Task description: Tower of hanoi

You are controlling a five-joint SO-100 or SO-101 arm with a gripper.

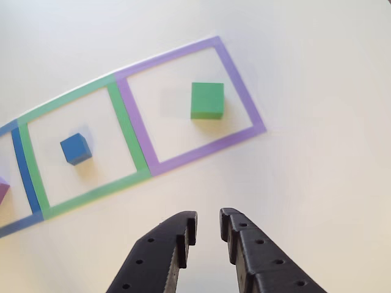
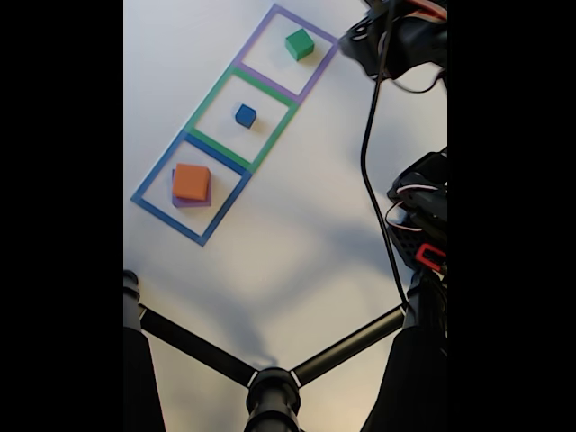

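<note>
The green block (image 1: pixel 207 100) (image 2: pixel 299 43) sits inside the purple tape square (image 1: pixel 235 76). The small blue cube (image 1: pixel 76 148) (image 2: pixel 245 115) rests in the green tape square (image 1: pixel 128 131). In the fixed view the orange block (image 2: pixel 191 181) lies on top of the flat purple block (image 2: pixel 191 202) inside the blue tape square (image 2: pixel 155 175); a corner of the purple block (image 1: pixel 2 190) shows at the left edge of the other view. My gripper (image 1: pixel 208 227) hovers open and empty, in front of the purple square, apart from the green block. The arm (image 2: pixel 400 40) is at the top right.
The white table (image 1: pixel 317 183) is bare to the right of the tape squares. A black tripod-like stand (image 2: pixel 270 387) and the arm's base with cables (image 2: pixel 423 225) occupy the bottom and right of the fixed view.
</note>
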